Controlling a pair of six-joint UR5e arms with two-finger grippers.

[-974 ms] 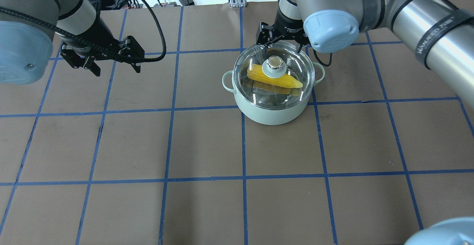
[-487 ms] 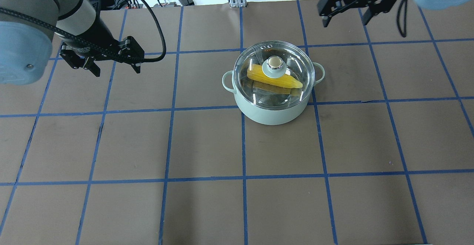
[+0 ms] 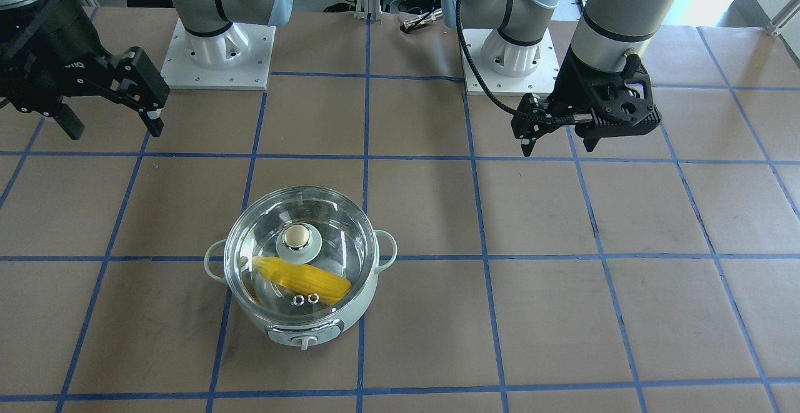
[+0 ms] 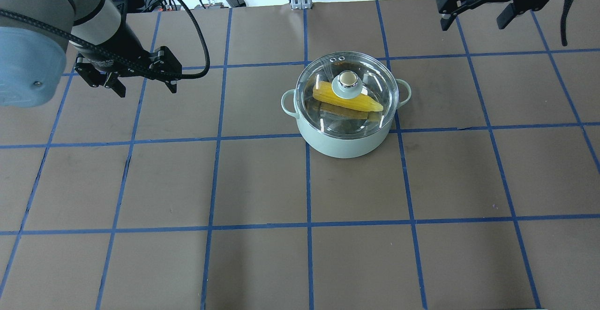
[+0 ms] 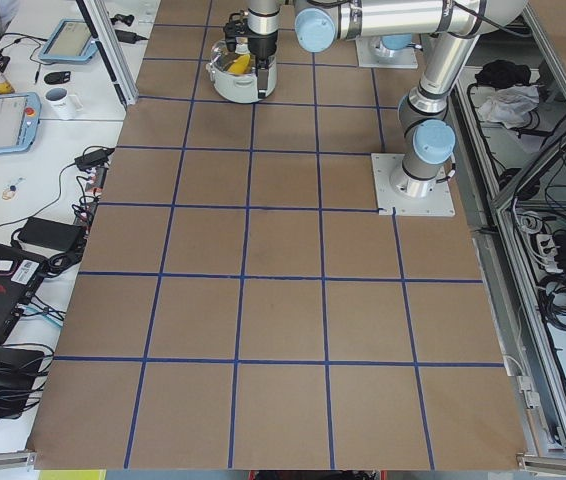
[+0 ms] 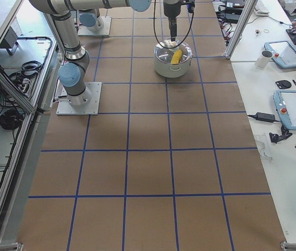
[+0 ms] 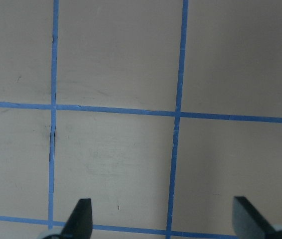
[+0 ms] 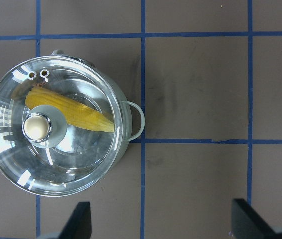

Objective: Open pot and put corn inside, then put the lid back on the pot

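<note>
Task looks essentially done, judging by how things lie: the corn (image 4: 363,103) lies slantwise inside the pot (image 4: 344,143), and the lid (image 4: 347,85) sits on the rim, level as far as I can tell, knob up and both vent rings showing. The pot stands about mid-length on the table (image 4: 262,263), somewhat nearer the long edge opposite the robot than the robot's own edge, and well apart from every corner. The step in hand reads as the release and retreat after the lid went on — nothing is being held. The next move calls for little: get both arms clear and parked without brushing the knob or the loop handles. A check that the lid is seated all round might also help, since the corn's tip comes close to the bowl wall. The right fingers (image 4: 450,10) are spread wide and empty. They point down and are held high, well apart from the lid, off toward the table end on the robot's right. That wrist camera looks straight down on the whole pot. The left fingers (image 4: 169,66) are also wide and empty and point down over bare table, well apart from the pot toward the other end — its wrist camera shows only the blue grid tape.
</note>
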